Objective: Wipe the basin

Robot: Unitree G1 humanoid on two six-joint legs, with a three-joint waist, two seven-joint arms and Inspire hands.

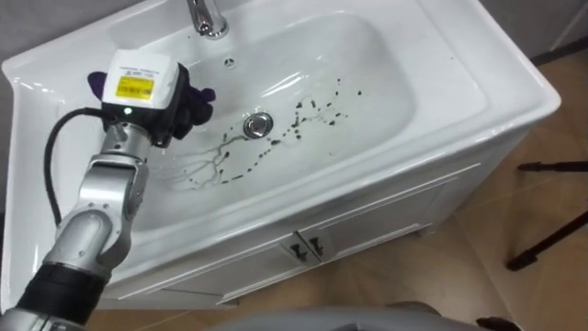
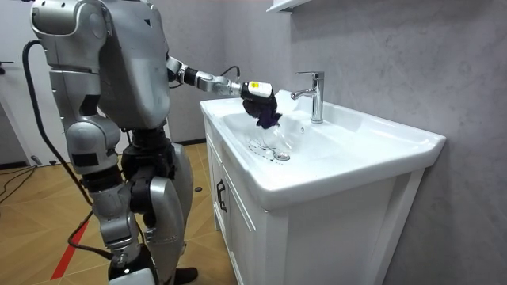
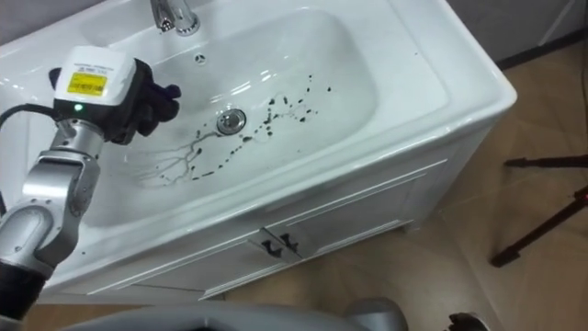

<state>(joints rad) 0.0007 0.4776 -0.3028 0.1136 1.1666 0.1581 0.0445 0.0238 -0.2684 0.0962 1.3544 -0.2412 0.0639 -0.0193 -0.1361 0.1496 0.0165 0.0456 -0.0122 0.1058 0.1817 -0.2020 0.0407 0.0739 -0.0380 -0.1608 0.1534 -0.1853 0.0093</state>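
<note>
Over the left end of the basin [image 1: 395, 83], left eye view: left hand [image 1: 173, 118] sits above the inner slope, clenched on a dark purple cloth [image 1: 202, 96] that bunches out on either side of it. Fingers are mostly hidden under the wrist, so the grasp is read from the cloth, but it looks firm. The cloth looks near the porcelain; can't confirm touching from here. Dark streaks [image 1: 312, 110] run from left of the drain [image 1: 258, 124] across it toward the right half of the bowl, thin and branching, like dried splatter. Faucet [image 1: 207, 17] is at the back edge, clear of the hand. Room view: robot stands at the front of the white cabinet [image 2: 238, 206], left arm reaching out over the bowl, cloth hanging below the hand, seemingly just above the bowl. Right eye view: same layout, streaks apart from the cloth and unwiped. Judgement: wiping is at its start, cloth in hand, dirt intact. Next move needs the cloth pressed down flat on the bowl, then swept right through the streaks past the drain, holding contact on the curved slope.
</note>
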